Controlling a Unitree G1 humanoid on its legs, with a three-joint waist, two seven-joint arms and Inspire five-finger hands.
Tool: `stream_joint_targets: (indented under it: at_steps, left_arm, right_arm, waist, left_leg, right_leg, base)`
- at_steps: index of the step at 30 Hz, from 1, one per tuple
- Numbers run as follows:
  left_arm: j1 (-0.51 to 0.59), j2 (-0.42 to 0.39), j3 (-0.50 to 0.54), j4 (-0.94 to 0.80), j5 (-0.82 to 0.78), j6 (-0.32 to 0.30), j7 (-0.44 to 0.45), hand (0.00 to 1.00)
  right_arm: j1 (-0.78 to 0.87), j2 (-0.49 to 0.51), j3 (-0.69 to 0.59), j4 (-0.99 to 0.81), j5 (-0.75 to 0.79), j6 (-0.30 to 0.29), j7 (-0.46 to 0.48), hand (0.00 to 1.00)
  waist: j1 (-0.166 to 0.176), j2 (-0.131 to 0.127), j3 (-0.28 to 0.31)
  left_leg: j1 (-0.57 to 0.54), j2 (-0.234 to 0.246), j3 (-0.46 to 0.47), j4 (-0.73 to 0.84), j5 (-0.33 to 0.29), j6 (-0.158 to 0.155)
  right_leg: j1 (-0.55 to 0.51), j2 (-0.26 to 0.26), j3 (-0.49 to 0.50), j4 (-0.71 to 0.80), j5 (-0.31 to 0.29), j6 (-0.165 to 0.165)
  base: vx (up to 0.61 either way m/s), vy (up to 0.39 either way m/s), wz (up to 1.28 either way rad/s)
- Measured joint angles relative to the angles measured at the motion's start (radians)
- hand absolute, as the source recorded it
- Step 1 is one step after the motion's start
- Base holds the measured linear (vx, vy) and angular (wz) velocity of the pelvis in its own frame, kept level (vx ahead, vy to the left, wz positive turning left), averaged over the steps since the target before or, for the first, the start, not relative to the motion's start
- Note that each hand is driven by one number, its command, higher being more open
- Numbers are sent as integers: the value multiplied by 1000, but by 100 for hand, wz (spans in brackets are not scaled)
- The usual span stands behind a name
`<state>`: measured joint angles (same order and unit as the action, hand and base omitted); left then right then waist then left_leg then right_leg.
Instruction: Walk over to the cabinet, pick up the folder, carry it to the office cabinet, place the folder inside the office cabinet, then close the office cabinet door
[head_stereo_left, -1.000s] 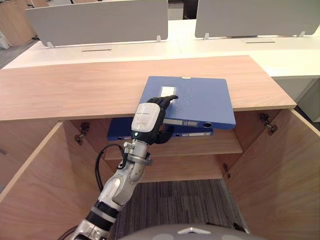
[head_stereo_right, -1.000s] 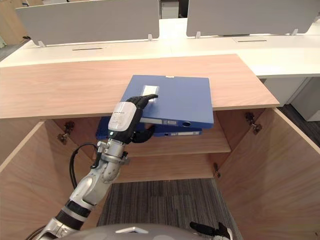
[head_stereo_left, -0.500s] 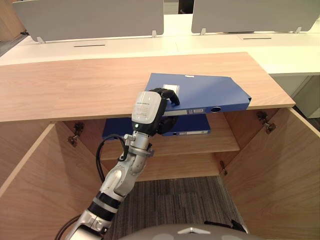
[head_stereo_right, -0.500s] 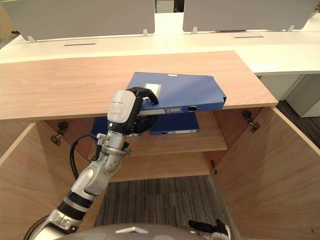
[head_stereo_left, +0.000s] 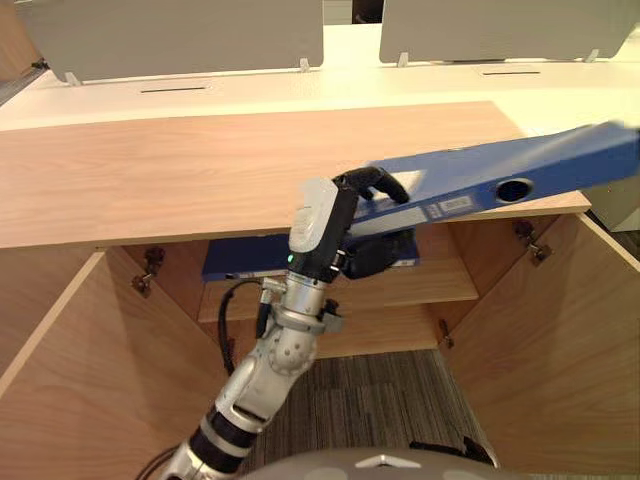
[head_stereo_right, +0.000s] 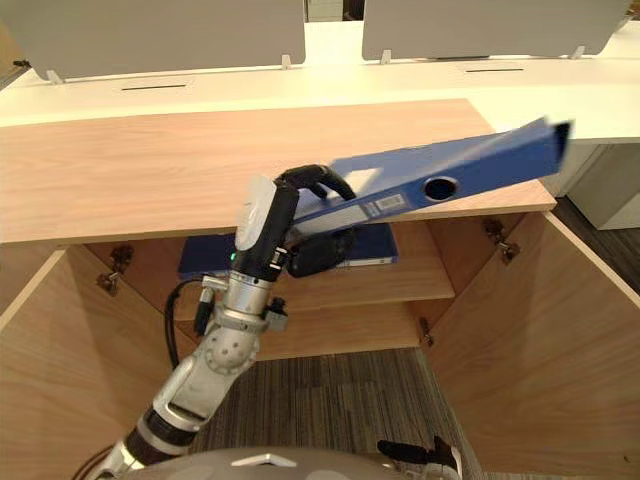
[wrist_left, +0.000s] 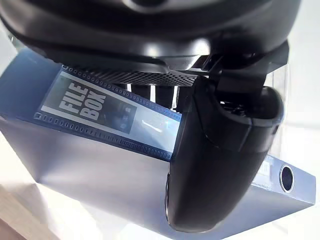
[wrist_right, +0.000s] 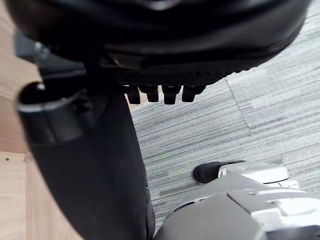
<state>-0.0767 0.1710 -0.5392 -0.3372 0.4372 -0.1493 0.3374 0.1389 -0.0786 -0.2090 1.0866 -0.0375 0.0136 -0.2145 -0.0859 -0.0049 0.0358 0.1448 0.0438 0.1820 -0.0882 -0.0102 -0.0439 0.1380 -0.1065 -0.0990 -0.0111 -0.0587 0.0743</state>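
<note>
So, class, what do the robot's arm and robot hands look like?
The left arm is silver-grey and jointed, with a black band. The left robot hand has black fingers and a white back cover carrying a green light. The right robot hand is glossy black, with a rounded thumb.

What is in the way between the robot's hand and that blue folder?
Nothing visible. The left hand is clamped on the blue folder, fingers curled over its cover and thumb underneath, holding it tilted above the wooden cabinet top. The right hand hangs over the carpet.
</note>
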Motion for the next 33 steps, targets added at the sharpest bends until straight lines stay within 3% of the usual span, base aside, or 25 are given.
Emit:
stream_joint_targets:
  at_steps: [7,13,17,25,33]
  left_arm:
    - [29,-41,-33,-47,-372,-5,-5,0]
    - [84,-53,-29,-158,-692,-19,-55,0]
    - [125,-62,2,-206,-783,-32,-83,0]
    - [303,-66,183,-223,-975,-50,-139,0]
    - [401,-70,283,-221,-999,-37,-189,0]
  right_arm:
    - [26,-15,85,-115,0,-6,-29,100]
    - [33,11,185,-384,1,-21,-35,100]
    - [34,52,201,-569,18,-48,-31,100]
    - [128,91,210,-1033,119,-102,25,100]
    - [154,108,189,-1319,161,-157,75,100]
  waist:
    - [3,25,-22]
    - [19,23,-28]
    - [26,12,-35]
    - [28,-18,-26]
    - [27,-21,-23]
  left_leg:
    - [-3,4,5,0,2,2]
    - [-8,7,12,0,6,1]
    - [-8,7,11,4,6,1]
    - [-9,3,9,7,6,2]
    - [-12,3,3,7,6,2]
  right_leg:
    - [-18,3,16,19,-2,2]
    - [-32,7,23,32,-2,2]
    - [-32,6,22,36,-2,2]
    - [-31,2,19,38,-1,3]
    - [-31,1,14,37,-2,3]
  base:
    - [-59,-11,-5]
    - [-42,-12,-3]
    - [-41,-7,1]
    - [-31,-3,1]
    - [-7,-2,1]
